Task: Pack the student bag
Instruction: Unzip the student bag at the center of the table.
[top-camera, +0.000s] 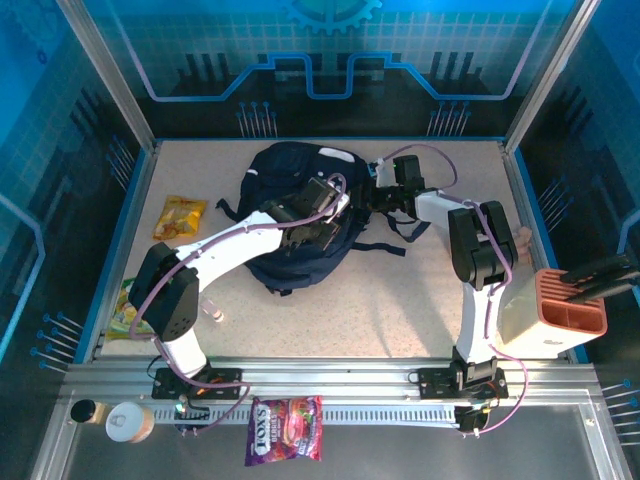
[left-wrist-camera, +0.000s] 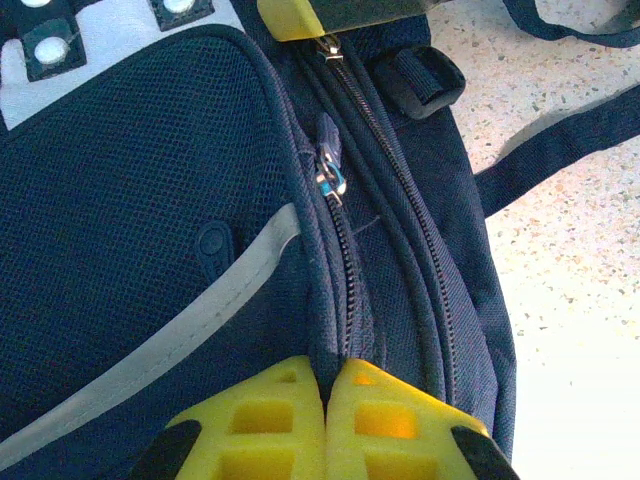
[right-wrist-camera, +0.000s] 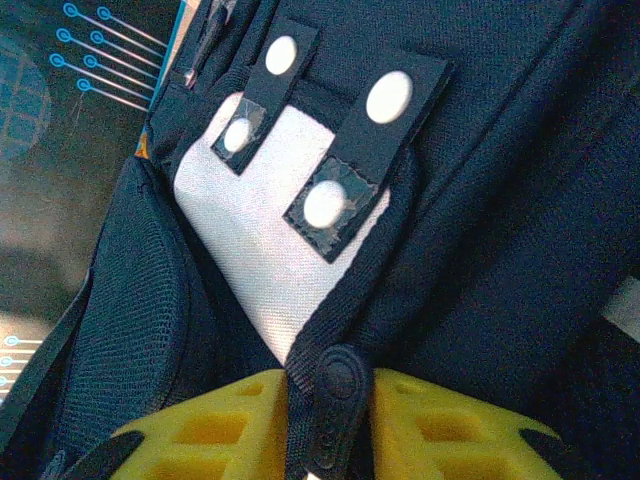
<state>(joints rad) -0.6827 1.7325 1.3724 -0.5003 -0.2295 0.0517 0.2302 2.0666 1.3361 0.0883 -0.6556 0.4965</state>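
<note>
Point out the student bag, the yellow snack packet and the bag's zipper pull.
student bag (top-camera: 285, 170), top external view, upper navy fabric.
yellow snack packet (top-camera: 181, 216), top external view, packet's middle.
zipper pull (left-wrist-camera: 330, 178), left wrist view, metal slider.

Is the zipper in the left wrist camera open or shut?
Shut, as far as shown: on the student bag, the zipper teeth run meshed from the slider down to the left pincer; no gap.
</note>
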